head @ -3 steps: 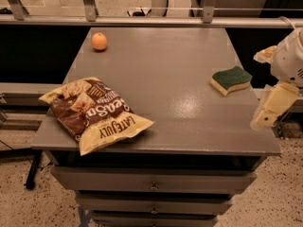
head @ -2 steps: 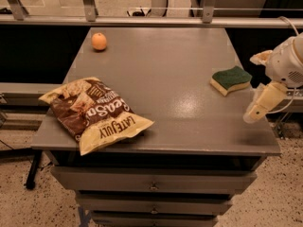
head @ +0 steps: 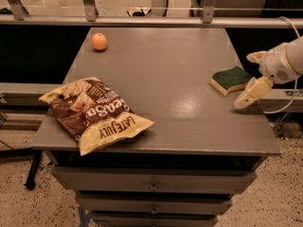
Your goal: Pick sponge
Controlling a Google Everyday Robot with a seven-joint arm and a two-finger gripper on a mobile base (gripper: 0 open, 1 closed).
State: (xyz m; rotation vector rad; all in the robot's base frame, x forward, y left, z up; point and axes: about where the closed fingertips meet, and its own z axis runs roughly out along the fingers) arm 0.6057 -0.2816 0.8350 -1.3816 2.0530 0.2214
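The sponge [head: 230,79], dark green on top with pale yellow foam below, lies flat near the right edge of the grey table [head: 165,84]. My gripper [head: 246,79] comes in from the right edge of the view, just right of the sponge. It is open, with one pale finger [head: 255,56] behind the sponge's right end and the other finger [head: 250,93] in front of it. It holds nothing.
A brown and yellow chip bag [head: 94,112] lies at the table's front left. A small orange fruit [head: 99,41] sits at the back left. Drawers [head: 151,188] are below the table top. A metal rail [head: 142,20] runs along behind the table.
My gripper has moved left from beyond the table's right edge, closing in on the sponge's right end. The sponge, bag and fruit have not moved.
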